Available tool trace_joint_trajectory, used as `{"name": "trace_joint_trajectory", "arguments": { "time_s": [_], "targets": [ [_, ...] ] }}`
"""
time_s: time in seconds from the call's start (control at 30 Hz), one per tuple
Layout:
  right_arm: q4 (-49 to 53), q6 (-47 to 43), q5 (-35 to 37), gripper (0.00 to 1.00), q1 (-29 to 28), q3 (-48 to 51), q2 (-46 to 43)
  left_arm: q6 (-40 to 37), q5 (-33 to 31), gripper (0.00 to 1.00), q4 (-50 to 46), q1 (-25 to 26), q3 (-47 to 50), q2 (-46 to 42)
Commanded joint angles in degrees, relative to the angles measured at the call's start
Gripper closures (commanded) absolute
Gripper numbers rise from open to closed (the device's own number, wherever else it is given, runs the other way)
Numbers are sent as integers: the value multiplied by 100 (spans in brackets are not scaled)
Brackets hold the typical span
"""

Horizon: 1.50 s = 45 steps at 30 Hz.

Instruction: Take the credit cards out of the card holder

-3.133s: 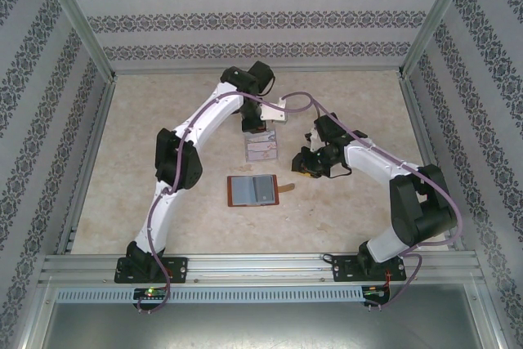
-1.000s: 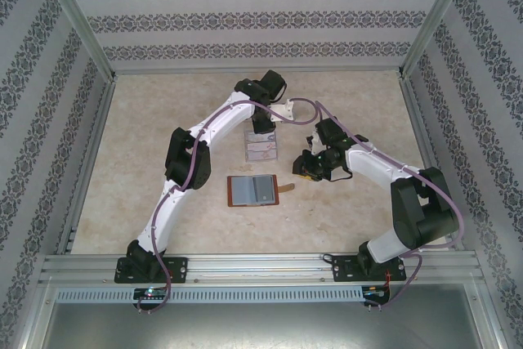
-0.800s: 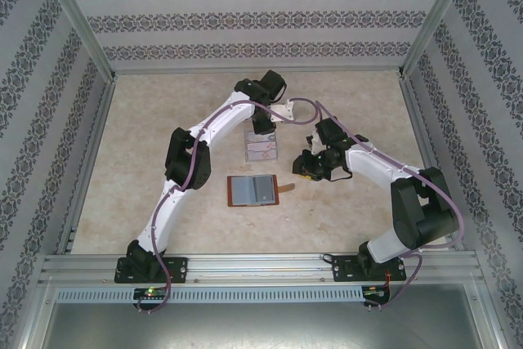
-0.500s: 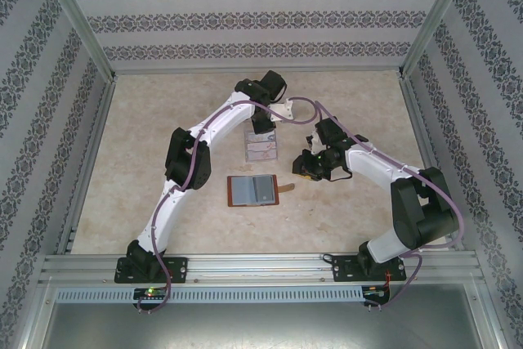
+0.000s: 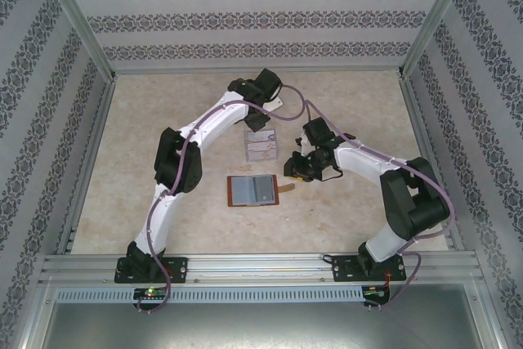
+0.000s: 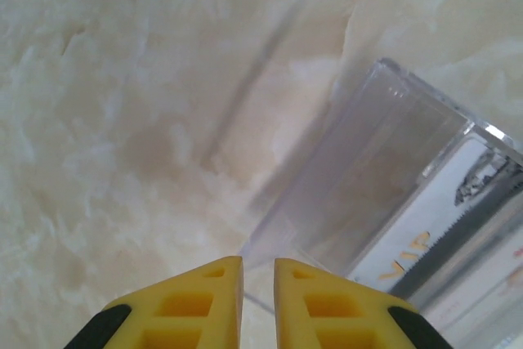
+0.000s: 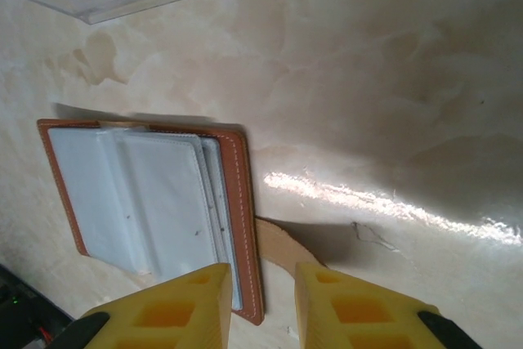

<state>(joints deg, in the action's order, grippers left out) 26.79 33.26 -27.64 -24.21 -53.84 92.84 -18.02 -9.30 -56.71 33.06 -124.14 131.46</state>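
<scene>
The right pincer [image 7: 263, 271] hangs with its jaws moderately apart and nothing between them. It is just above the thin strap [image 7: 282, 243] of the brown wallet [image 7: 245, 226]. The wallet lies open and flat on the table [image 7: 392, 79], its pale pockets facing up.

The left pincer [image 6: 257, 261] has only a narrow slit between its jaws and grasps nothing. It is near the corner of a clear plastic box [image 6: 384, 169].

I judge the cards to be light, stiff, thin and smooth, so they can slip easily. The best hold is a free edge that sticks out of a pocket, pulled along the pocket. The wallet is soft and light and may drag with the card, so its strap or leather border should be pinned.

I count one wallet, one box and at least two cards [image 6: 458, 226] in the box. How many cards are in the pockets I cannot tell.
</scene>
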Motion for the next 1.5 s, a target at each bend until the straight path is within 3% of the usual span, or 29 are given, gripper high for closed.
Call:
{"name": "trace_joint_trajectory", "arguments": {
  "time_s": [0.0, 0.17, 0.33, 0.47, 0.73, 1.07, 1.23, 1.47],
  "targets": [
    [41, 2, 227, 72, -80, -174, 213, 676, -30, 83, 472, 69, 528, -612],
    [68, -41, 339, 72, -136, -132, 363, 1078, 132, 82, 1259, 70, 1645, -1375],
    [77, -57, 360, 72, -220, -40, 461, 1730, 305, 67, 2559, 69, 3078, -2292],
    [79, 0, 373, 72, -358, 24, 403, 2194, 521, 57, 3101, 63, 3698, -2716],
    [11, 240, 441, 75, -684, 164, 284, 3027, 1498, 60, 3931, 66, 4722, -3502],
    [-46, 584, 580, 75, -848, 78, -111, 4065, 2203, 66, 3366, 78, 5124, -3647],
    [-675, 1054, 237, 75, -980, 331, -109, 4550, 2861, 67, 3411, 87, 5559, -3672],
    [-1318, 1391, 32, 77, -1025, 691, 116, 4927, 3210, 69, 3476, 231, 5893, -3502]
  ]
}}
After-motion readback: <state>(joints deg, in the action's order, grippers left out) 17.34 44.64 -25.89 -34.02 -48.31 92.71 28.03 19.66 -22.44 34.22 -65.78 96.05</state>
